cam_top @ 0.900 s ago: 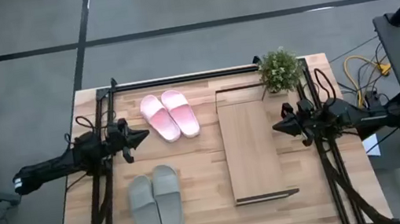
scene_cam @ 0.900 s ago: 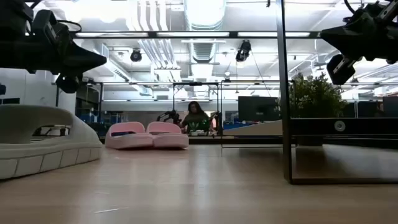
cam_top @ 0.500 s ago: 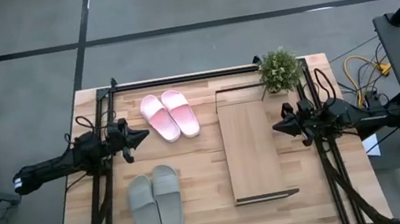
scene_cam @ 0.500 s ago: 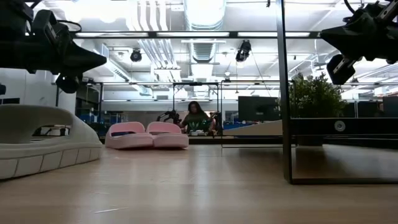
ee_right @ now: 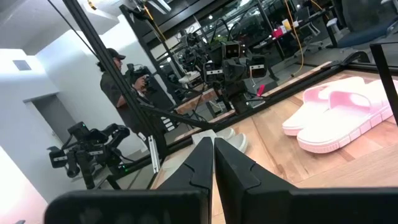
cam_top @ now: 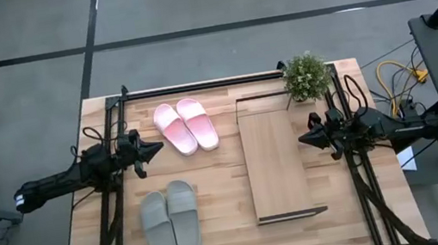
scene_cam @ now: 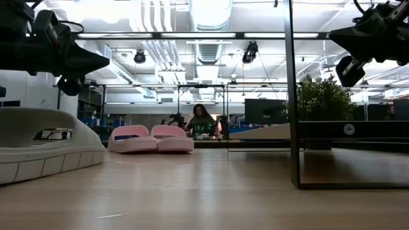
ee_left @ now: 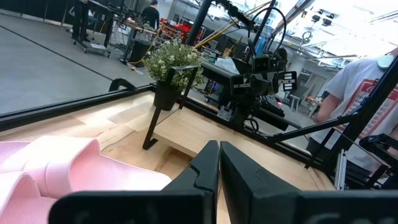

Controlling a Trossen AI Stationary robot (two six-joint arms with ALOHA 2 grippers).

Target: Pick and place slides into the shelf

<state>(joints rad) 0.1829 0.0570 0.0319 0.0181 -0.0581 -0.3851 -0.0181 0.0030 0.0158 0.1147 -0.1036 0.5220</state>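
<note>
Step in hand: the start, by the look of it; no slide is lifted and the shelf (cam_top: 275, 159) is bare.
Left gripper (cam_top: 155, 148): at nine o'clock on the table, raised off the wood, fingers pressed together on nothing, pointing toward the middle.
Right gripper (cam_top: 302, 139): at three o'clock, hanging over the shelf's right edge, fingers likewise closed and empty.
Pink slides (cam_top: 186, 126): side by side at eleven o'clock, flat on the table, just beyond the left gripper's tip.
Grey-green slides (cam_top: 170, 221): side by side at seven o'clock, near the front edge.
Shelf: long light-wood board in a black frame, right of centre, running from one o'clock down to five o'clock.
Potted plant (cam_top: 305, 76): at one o'clock, by the shelf's far corner.
Next move, as I judge it: the left gripper should spread its fingers, drop onto the nearest pink slide's strap, then carry it right.
Writing: none legible in any view.
Background: a person (scene_cam: 201, 119) sits far behind the table.
</note>
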